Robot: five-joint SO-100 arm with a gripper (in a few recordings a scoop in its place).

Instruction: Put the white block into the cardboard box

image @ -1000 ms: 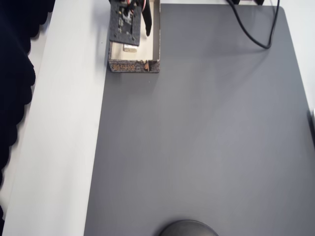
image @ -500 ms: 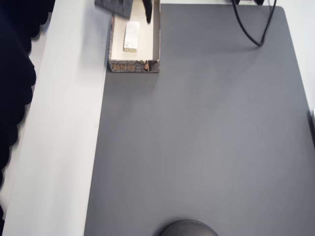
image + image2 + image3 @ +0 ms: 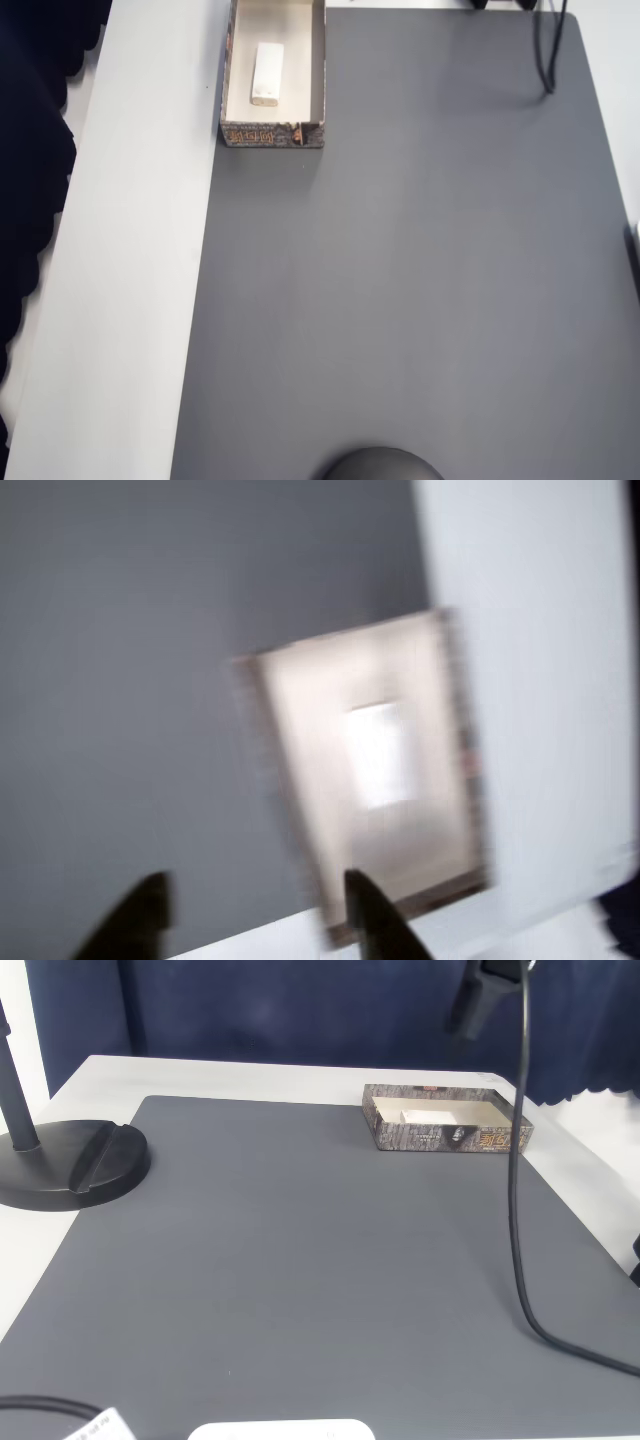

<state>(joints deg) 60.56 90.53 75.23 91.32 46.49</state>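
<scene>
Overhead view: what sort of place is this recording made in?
Probably a tabletop robot test bench, not a home or kitchen. A white table carries a plain grey mat, a black stand base sits at one corner, and a black cable trails across. A dark blue curtain hangs behind.

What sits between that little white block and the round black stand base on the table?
Apart from the cardboard box's own wall, just bare grey mat. The fixed view shows the white block inside the box and an empty stretch running left to the black stand base.
</scene>
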